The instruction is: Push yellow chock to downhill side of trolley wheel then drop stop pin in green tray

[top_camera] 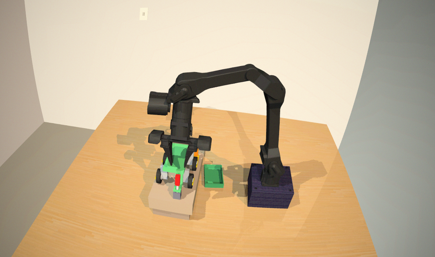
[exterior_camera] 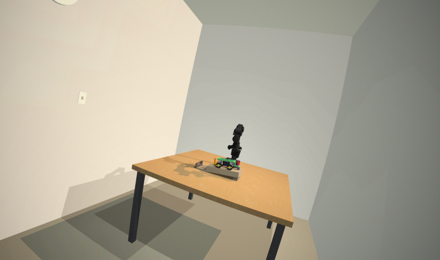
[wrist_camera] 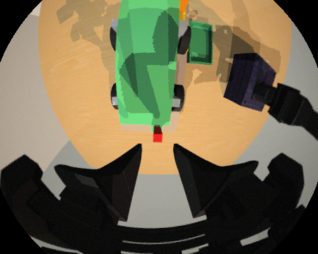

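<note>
While the gripper (top_camera: pixel 178 166) (exterior_camera: pixel 233 158) (wrist_camera: pixel 157 147) hangs (fingers apart), green trolley (top_camera: pixel 180 151) (exterior_camera: pixel 226 160) (wrist_camera: pixel 148 77) below, red-headed stop pin (top_camera: pixel 177 180) (exterior_camera: pixel 238 163) (wrist_camera: pixel 157 137) uphill.

Arm (top_camera: pixel 226 76) (exterior_camera: pixel 235 139) (wrist_camera: pixel 290 104) is matte black all over, links long and slim with rounded, bulky joints. Wrist section is a stubby cylinder; a dark ribbed-looking drum housing (top_camera: pixel 158 103) sits at its left in the top view. Gripper (top_camera: pixel 177 163) (wrist_camera: pixel 157 147): black, blocky faceted lugs left and right, two tapered wedge fingers with pointed tips and flat inner faces. Base block (top_camera: pixel 269 198) (wrist_camera: pixel 233 82) at the right is dark purple, streaky grain, small dark screws at the top corners.
</note>
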Robot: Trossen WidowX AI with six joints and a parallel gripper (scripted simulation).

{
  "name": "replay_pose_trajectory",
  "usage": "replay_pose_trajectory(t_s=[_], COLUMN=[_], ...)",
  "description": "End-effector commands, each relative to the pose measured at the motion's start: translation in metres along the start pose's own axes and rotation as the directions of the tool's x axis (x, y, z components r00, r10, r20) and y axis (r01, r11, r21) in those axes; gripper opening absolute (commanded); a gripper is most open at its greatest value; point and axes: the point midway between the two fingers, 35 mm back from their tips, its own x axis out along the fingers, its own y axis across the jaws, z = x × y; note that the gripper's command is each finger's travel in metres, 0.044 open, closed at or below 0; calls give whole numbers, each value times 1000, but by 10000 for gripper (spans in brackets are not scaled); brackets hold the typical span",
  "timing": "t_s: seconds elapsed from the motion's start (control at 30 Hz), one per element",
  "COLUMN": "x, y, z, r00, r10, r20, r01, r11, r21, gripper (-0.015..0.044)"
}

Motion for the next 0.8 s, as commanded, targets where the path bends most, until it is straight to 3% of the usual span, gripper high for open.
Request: replay_pose_trajectory(t_s=[0.0, 0.77], x=[0, 30], y=[-1, -1], z=[-3, -3], r00=[1000, 1000], r10=[-5, -5], r20=[-6, -7], r01=[5, 5], r11=[1000, 1000], r21=[25, 25], gripper=[190, 190])
